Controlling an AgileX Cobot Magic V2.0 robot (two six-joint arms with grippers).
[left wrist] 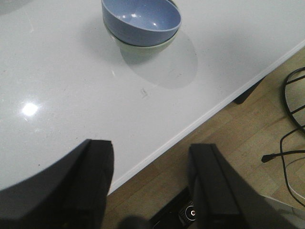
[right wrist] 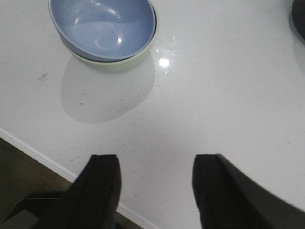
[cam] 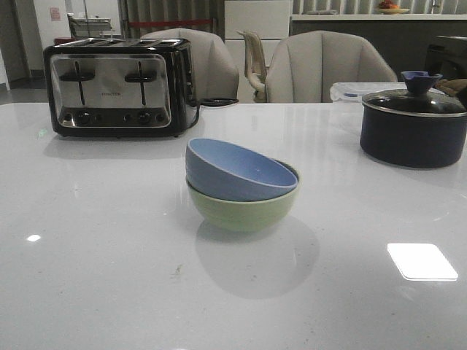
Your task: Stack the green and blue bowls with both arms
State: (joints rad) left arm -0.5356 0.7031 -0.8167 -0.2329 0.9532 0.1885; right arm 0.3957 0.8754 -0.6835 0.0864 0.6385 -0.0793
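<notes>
On the table (cam: 87,219), our blue bowl (cam: 237,171) sits tilted inside the green bowl (cam: 244,208). Both our claws, left (left wrist: 150,183) and right (right wrist: 155,191), are wide and empty. We think the stacking is done.

Grey padded chairs (cam: 321,65) behind the glossy white table (cam: 95,240), wooden floor (left wrist: 248,143) below.

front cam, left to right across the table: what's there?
Toaster → blue bowl nested tilted in the green bowl → dark lidded pot.
</notes>
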